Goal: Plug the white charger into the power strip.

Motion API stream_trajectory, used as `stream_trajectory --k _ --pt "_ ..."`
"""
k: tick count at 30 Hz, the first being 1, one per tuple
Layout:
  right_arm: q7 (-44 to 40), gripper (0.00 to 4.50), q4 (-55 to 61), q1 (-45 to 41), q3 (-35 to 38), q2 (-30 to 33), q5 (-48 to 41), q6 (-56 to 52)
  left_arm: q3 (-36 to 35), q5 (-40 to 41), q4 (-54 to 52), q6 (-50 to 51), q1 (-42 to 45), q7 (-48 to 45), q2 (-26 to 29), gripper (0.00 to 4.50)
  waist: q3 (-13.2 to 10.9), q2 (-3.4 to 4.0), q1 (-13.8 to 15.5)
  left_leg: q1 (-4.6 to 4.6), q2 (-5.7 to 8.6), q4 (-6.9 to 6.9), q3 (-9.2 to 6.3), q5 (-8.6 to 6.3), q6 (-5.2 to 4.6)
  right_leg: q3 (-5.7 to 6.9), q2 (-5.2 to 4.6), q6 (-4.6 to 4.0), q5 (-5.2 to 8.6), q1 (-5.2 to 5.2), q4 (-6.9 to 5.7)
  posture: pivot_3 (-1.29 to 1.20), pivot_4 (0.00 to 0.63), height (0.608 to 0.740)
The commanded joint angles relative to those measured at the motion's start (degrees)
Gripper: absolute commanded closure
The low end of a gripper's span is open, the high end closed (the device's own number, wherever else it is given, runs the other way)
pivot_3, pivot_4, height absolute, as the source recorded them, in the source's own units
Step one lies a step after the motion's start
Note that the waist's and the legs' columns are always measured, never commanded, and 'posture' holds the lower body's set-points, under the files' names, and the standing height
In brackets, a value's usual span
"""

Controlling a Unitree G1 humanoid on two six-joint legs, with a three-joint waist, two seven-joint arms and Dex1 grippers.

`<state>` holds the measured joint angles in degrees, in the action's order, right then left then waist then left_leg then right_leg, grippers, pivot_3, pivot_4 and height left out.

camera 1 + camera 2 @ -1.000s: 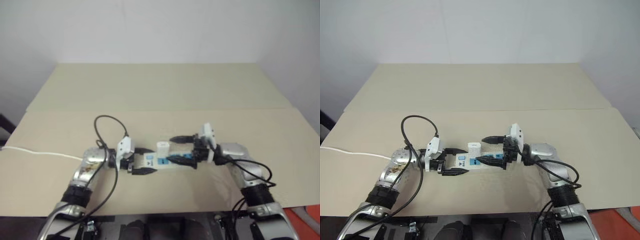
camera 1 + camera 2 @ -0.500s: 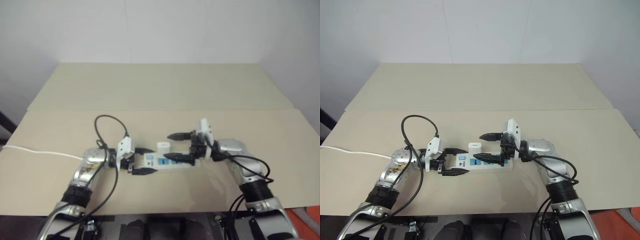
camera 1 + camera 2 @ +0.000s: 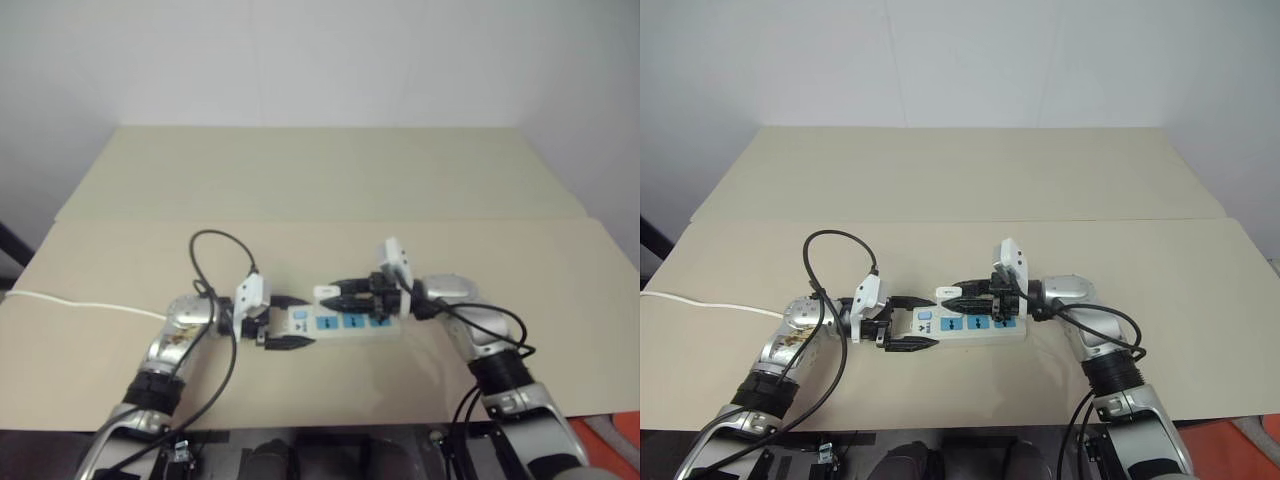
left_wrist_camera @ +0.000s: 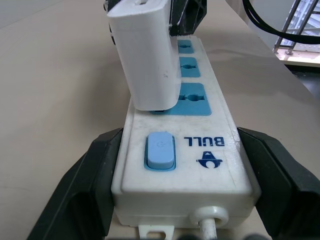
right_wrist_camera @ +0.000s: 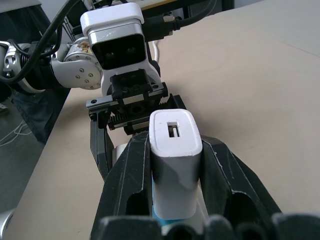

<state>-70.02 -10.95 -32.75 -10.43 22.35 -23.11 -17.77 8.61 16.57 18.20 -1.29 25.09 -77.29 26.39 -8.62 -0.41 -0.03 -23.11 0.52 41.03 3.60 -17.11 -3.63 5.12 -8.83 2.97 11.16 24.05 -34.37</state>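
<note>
Now the white charger (image 4: 148, 60) stands upright on the power strip (image 4: 192, 145), in the socket nearest the switch. Right hand (image 5: 175, 165) is clamped on its sides; left hand (image 4: 175, 200) grips the strip's switch end, resting on the counter (image 3: 940, 190).

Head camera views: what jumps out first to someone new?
The long white power strip with blue sockets, lying mid-table and pinched at one end. The left claw clamps its switch end, and the right claw is shut on the small white rounded charger, which stands upright in the socket nearest the blue switch.
</note>
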Motion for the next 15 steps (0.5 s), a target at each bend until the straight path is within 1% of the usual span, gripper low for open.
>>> stream_trajectory --k 1,9,15 --pt "-0.22 3.38 1.58 -0.6 0.58 -0.36 -0.46 0.2 0.63 -0.39 -1.36 -0.94 0.28 -0.18 -0.09 1.23 0.0 0.0 -0.01 0.0 0.0 0.01 0.0 0.0 0.0 0.0 0.0 0.0 0.0 0.0 -0.01 0.0 0.15 0.74" --pt "-2.99 3.38 0.54 2.92 1.19 -1.69 0.46 12.59 0.61 -0.4 -0.69 -1.06 0.64 -0.57 -0.1 1.23 0.0 0.0 -0.14 0.02 0.04 0.11 0.01 0.01 0.02 -0.02 0.0 0.0 0.0 0.0 -0.15 0.0 0.15 0.74" --pt "-4.77 3.38 -4.83 1.87 -0.44 -2.22 2.87 15.98 0.65 -0.15 -0.95 -0.68 0.85 -1.48 -0.11 1.23 0.0 0.0 -0.22 0.04 0.07 0.34 0.01 0.01 0.02 -0.05 0.0 0.0 0.01 -0.01 -0.42 0.0 0.15 0.74"
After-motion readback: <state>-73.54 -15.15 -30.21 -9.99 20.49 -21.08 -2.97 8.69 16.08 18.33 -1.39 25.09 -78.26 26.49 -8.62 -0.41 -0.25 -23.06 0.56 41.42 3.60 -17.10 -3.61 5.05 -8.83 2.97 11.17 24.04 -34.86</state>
